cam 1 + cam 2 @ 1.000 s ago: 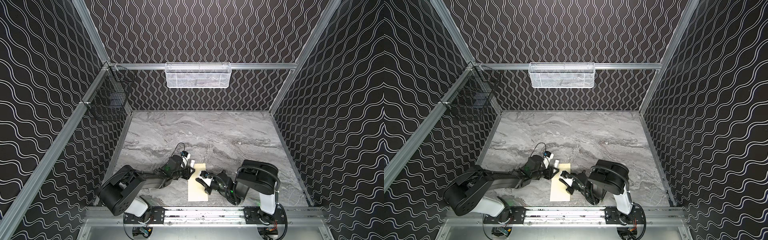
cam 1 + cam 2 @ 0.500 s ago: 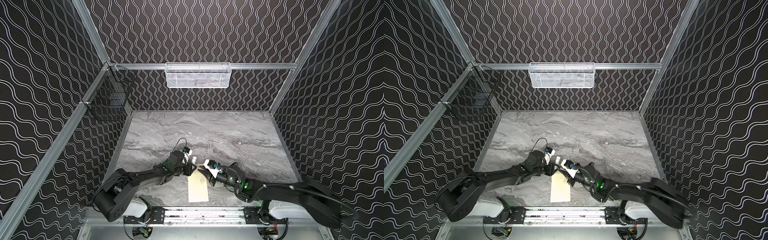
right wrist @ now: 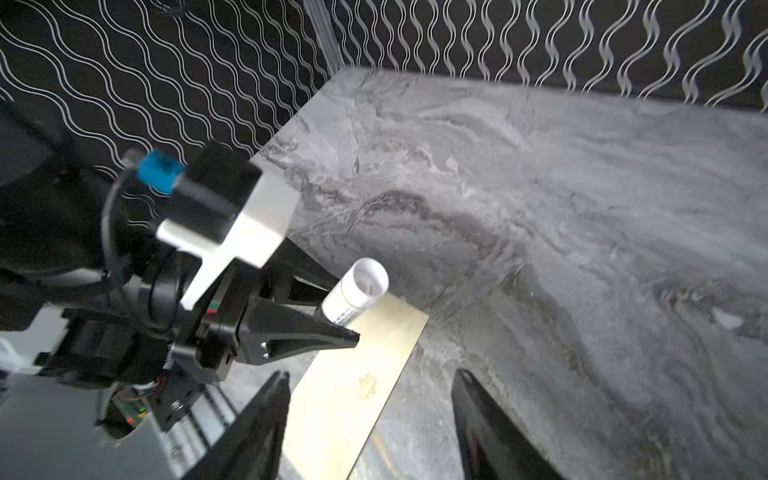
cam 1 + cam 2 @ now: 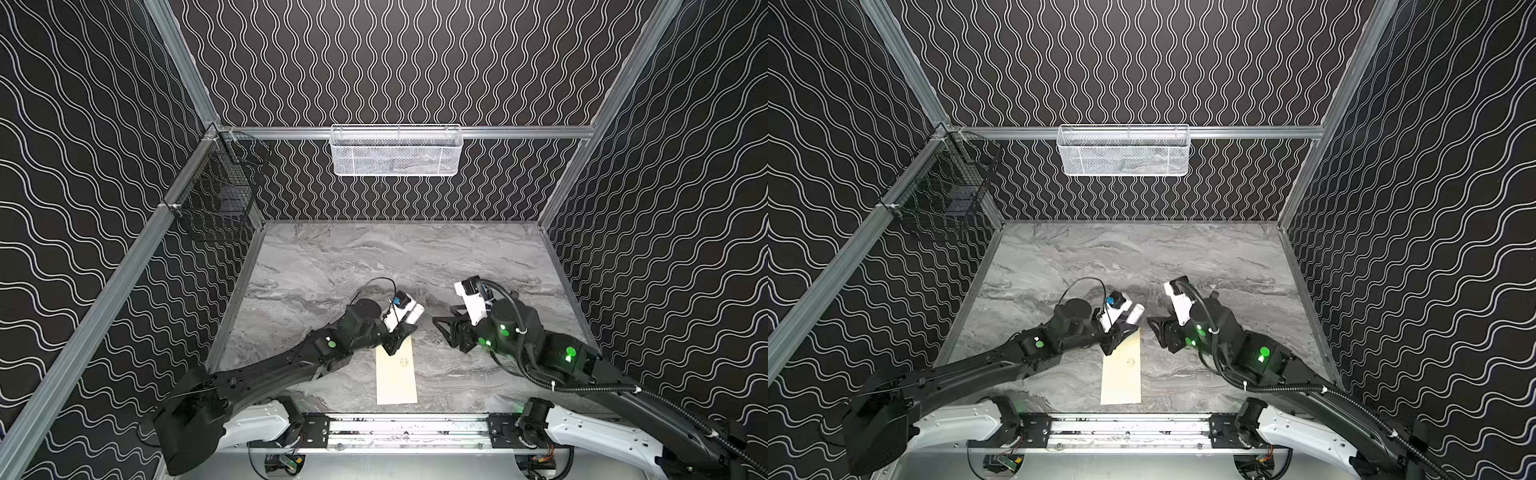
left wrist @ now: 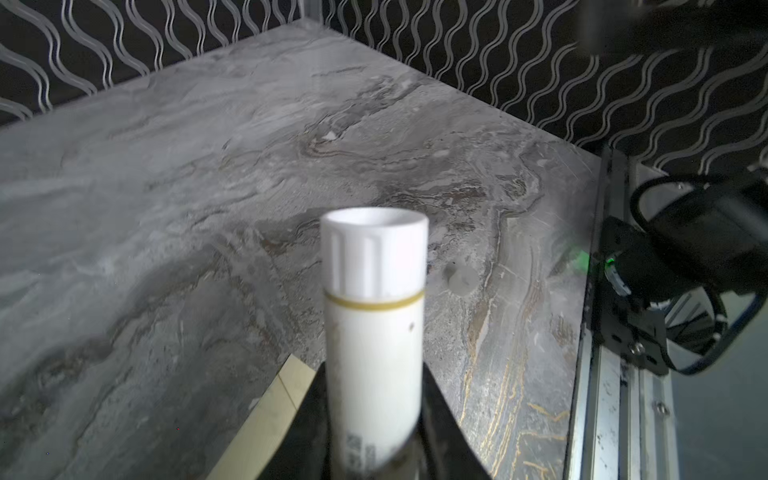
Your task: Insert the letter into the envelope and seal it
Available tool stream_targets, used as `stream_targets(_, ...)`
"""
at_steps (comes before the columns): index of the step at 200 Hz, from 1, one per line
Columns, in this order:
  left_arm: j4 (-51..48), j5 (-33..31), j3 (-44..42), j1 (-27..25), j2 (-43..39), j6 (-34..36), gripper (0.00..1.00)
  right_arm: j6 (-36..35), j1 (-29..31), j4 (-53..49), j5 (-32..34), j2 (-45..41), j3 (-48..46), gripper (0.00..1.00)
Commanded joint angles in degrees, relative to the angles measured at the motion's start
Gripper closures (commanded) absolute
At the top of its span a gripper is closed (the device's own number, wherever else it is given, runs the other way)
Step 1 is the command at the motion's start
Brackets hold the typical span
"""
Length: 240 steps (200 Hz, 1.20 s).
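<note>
Pressure must be light: left claw pinches the white stick over the far end of the envelope, right claw spread; trace the flap edge without shifting paper.

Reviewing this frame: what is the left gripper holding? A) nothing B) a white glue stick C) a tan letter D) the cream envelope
B: the left gripper is shut on the white glue stick, whose ribbed end sticks out in front, while the envelope lies flat beneath it.
</note>
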Motion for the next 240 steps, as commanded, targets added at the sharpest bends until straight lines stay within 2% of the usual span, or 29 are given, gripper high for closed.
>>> stream_targets(1,2.20,-2.06,-0.72,-1.76,-2.46,9.12,1.00,5.78,-2.56,-11.24,-11.08,1.17,4.14,0.32)
stream_targets(24,2.32,-1.74,-0.63,-3.11,-3.88,11.32,1.00,5.23,-5.05,-10.08,-18.68,0.83,6.02,0.32)
stream_targets(73,-0.23,-2.64,0.59,-5.19,-3.95,13.05,1.00,3.23,-7.58,-10.97,-22.97,4.66,8.96,0.25)
stream_targets(154,0.56,-0.98,-0.28,-5.45,-6.36,14.15,1.00,0.69,-12.82,-10.41,-31.12,9.28,9.83,0.25)
stream_targets(192,-0.33,-0.39,-0.20,-5.79,-7.21,14.74,1.00,1.87,-13.35,-7.24,-33.15,10.09,8.08,0.28)
stream_targets(240,-0.05,0.08,-0.43,-5.94,-6.68,14.57,1.00,2.04,-13.38,-5.14,-40.72,14.66,8.87,0.39)
